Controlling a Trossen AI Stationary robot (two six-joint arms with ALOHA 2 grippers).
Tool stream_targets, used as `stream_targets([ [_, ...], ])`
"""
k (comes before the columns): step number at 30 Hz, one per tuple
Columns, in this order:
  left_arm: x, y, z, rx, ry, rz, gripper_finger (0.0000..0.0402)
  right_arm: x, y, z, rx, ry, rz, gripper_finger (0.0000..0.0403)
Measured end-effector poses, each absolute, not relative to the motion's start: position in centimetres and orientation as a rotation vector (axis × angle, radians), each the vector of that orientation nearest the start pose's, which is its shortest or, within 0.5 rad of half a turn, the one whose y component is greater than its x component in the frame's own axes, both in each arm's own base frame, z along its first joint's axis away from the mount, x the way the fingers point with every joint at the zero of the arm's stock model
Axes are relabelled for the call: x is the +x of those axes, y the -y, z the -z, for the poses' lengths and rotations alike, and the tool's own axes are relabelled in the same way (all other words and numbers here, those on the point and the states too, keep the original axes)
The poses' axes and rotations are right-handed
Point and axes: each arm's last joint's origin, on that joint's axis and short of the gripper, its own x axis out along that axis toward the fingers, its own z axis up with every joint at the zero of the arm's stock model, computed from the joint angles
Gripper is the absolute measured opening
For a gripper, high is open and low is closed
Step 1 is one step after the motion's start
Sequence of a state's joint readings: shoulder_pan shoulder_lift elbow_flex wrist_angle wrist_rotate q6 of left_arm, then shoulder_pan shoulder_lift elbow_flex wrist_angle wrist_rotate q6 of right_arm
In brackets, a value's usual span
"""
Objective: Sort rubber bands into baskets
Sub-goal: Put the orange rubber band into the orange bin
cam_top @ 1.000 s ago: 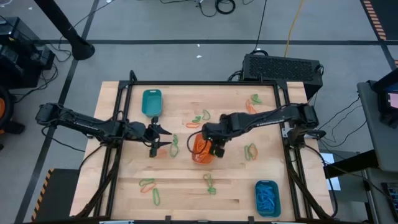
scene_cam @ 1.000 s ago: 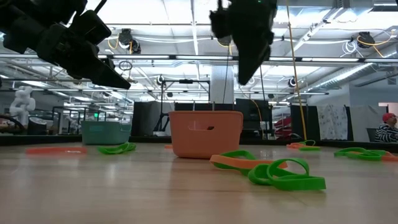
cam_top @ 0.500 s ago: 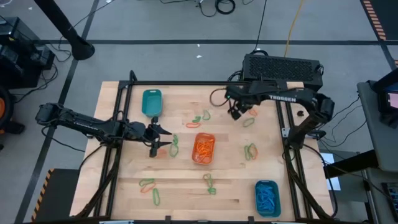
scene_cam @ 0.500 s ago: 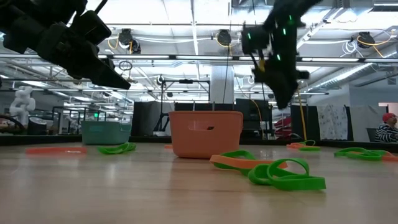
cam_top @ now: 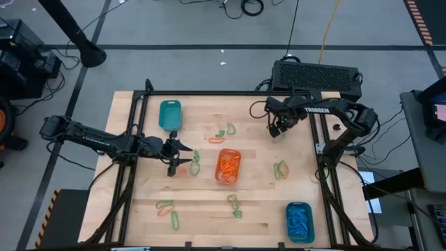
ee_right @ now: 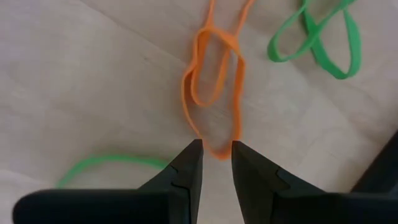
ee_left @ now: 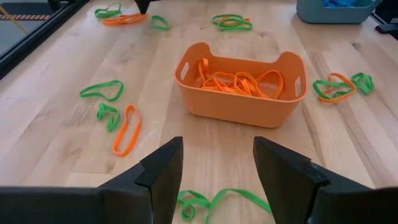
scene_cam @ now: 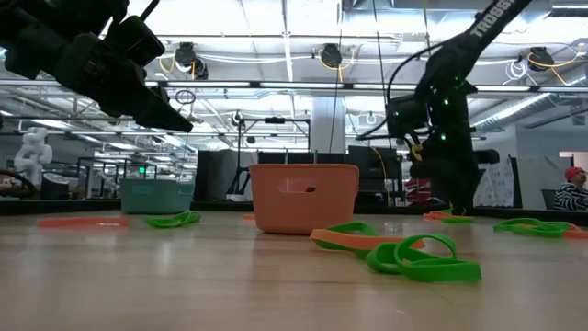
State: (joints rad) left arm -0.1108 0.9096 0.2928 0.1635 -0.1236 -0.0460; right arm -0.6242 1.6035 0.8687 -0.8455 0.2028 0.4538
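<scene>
- Right tool [ee_right: 216, 155]: low over the bench [cam_top: 258, 209] at its far right part, fingers narrowly parted, nothing between them. The lower end of an orange rubber band [ee_right: 214, 87] lies on the wood right at the fingertips, in the small gap between them.
- Just beyond that band, off to one side of the right tool, lies a green rubber band [ee_right: 317, 40]; another green loop [ee_right: 106, 165] lies beside the tool on the other side.
- Left tool [ee_left: 214, 177]: held above the bench at its left middle, fingers spread wide, empty.
- Right under the left tool's tips lies a twisted green band [ee_left: 217, 202].
- Ahead of the left tool stands the orange basket [ee_left: 242, 84], upright and holding a heap of orange bands [ee_left: 239, 79].
- Beside that basket, nearer the left tool, lie an orange band and two green loops [ee_left: 112, 115]; on the basket's other side lies a green-and-orange cluster [ee_left: 339, 87].
- Farther out: a teal basket [cam_top: 169, 115] stands at the far left of the bench, behind the left tool; a blue basket [cam_top: 300, 222], holding blue bands, stands at the near right corner.
- More green and orange loops [cam_top: 168, 213] lie loose near the front edge.
</scene>
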Motion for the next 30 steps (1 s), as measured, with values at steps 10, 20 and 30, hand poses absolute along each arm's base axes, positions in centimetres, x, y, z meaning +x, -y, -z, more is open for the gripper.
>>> stream_targets([
  [10, 17.8, 1.6, -17.7, 0.009, -0.450, -0.028, 0.0203, 18.0, 16.5, -13.8, 0.742, -1.392, 1.049, 0.0077],
  [20, 17.8, 1.6, -17.7, 0.009, -0.449, -0.030, 0.0203, 17.6, 16.8, -13.7, 0.860, -1.363, 0.970, 0.0035],
  [30, 17.9, 1.6, -17.7, 0.009, -0.448, -0.030, 0.0203, 18.4, 16.3, -14.7, 0.861, -1.324, 0.895, 0.0002],
])
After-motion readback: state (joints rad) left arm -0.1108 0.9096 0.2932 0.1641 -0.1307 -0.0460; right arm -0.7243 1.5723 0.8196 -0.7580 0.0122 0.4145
